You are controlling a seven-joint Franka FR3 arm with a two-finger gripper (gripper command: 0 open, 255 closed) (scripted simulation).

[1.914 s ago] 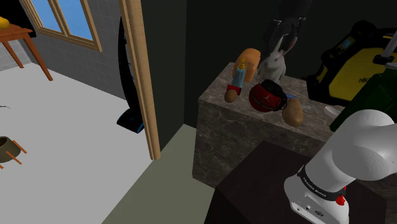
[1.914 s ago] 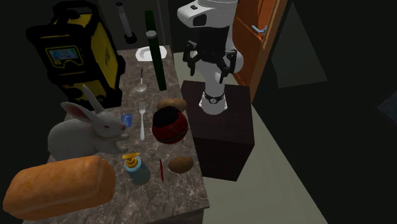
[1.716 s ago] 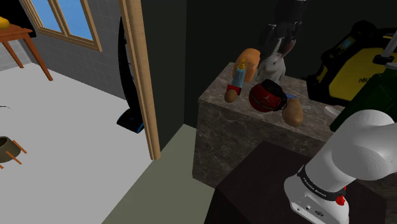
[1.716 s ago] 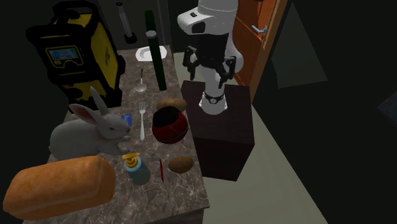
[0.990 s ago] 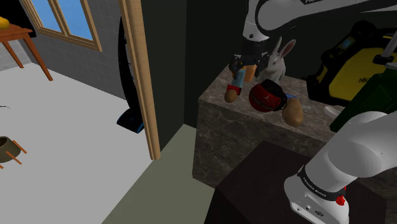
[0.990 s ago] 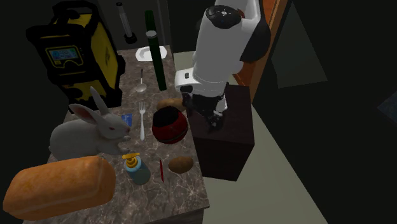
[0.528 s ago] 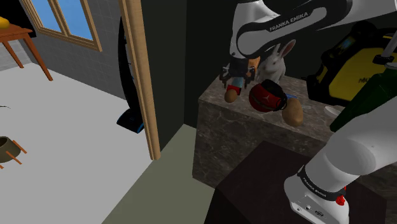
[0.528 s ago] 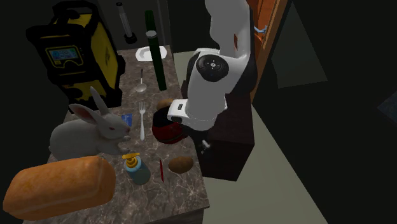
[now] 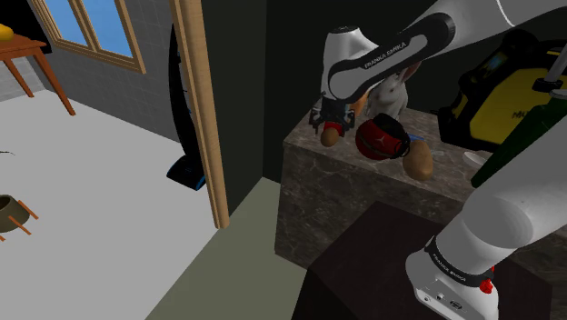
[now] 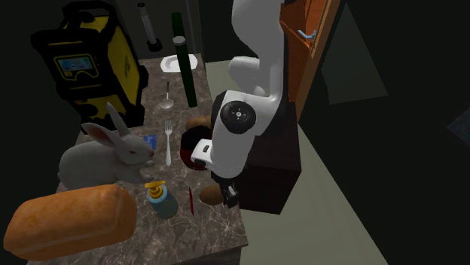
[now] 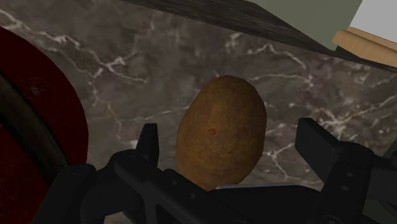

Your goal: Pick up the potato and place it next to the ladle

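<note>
A brown potato (image 11: 219, 130) lies on the dark marble counter (image 11: 127, 57) near its corner, between my gripper's (image 11: 232, 145) open fingers, which do not clasp it. From the second exterior view, the gripper (image 10: 228, 194) hangs low over this potato (image 10: 209, 195) and hides part of it. In the shoulder view the gripper (image 9: 332, 120) sits right above the potato (image 9: 331, 136). A second potato (image 10: 197, 122) lies farther along the counter. The small grey ladle (image 10: 167, 96) lies beyond it, beside a tall green bottle (image 10: 184, 68).
A dark red round object (image 10: 194, 147) sits between the two potatoes. A fork (image 10: 168, 141), a soap dispenser (image 10: 160, 200), a white rabbit (image 10: 105, 158), a bread loaf (image 10: 71, 220) and a yellow and black box (image 10: 86, 60) crowd the counter. A flat red box stands by the near potato.
The arm has swung out from above its stand and come down over the counter's corner. The gripper now stands low around the near potato, its fingers still apart.
</note>
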